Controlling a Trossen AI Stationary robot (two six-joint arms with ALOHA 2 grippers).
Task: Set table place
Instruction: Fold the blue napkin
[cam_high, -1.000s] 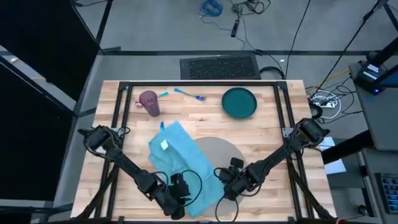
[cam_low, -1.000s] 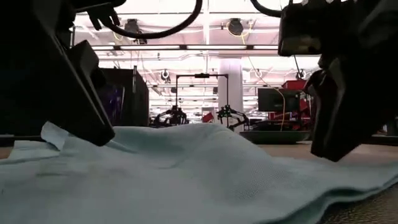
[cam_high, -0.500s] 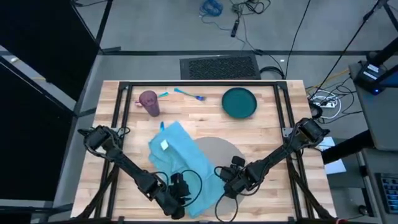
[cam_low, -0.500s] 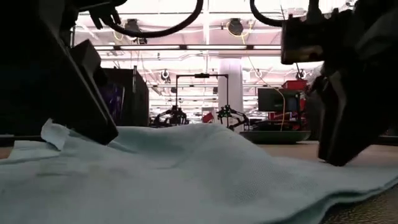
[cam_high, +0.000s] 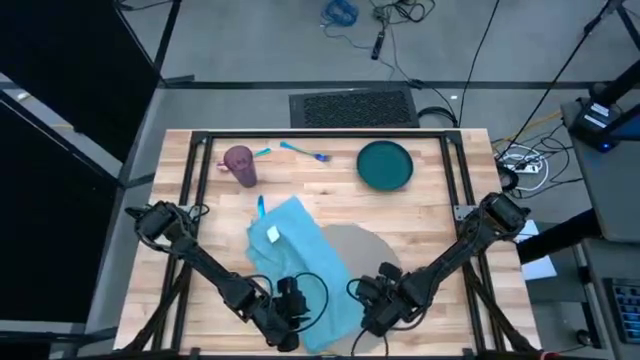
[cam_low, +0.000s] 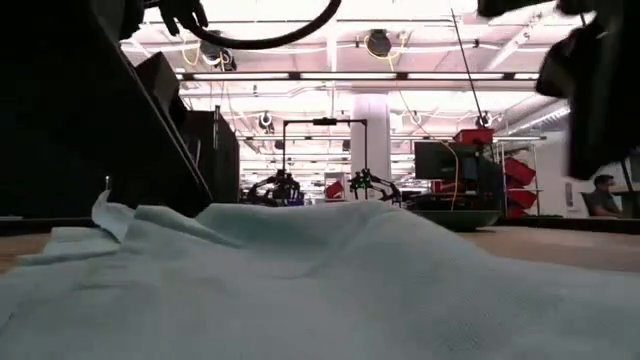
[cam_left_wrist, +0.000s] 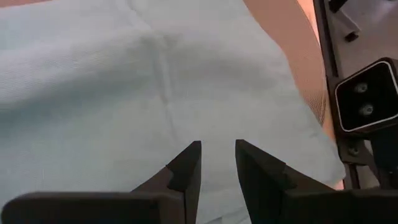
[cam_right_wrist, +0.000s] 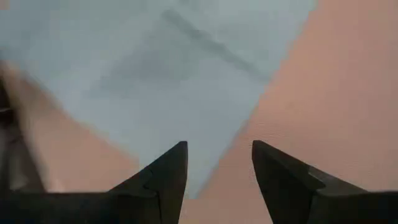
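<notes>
Left hand (cam_high: 293, 305) and right hand (cam_high: 378, 296) low at the near edge, fingers parted.

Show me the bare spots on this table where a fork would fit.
Bare wood on the light wooden table lies between the dark teal round plate and the round grey placemat, and left of the light blue cloth. The near edge is crowded: left tool, right tool, cloth.

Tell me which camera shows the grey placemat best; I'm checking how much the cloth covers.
The high view: the placemat shows as a grey arc beside the blue cloth, which overlaps its left part. The low view shows only cloth up close. Both wrist views show cloth and a bare surface, no clear mat outline.
</notes>
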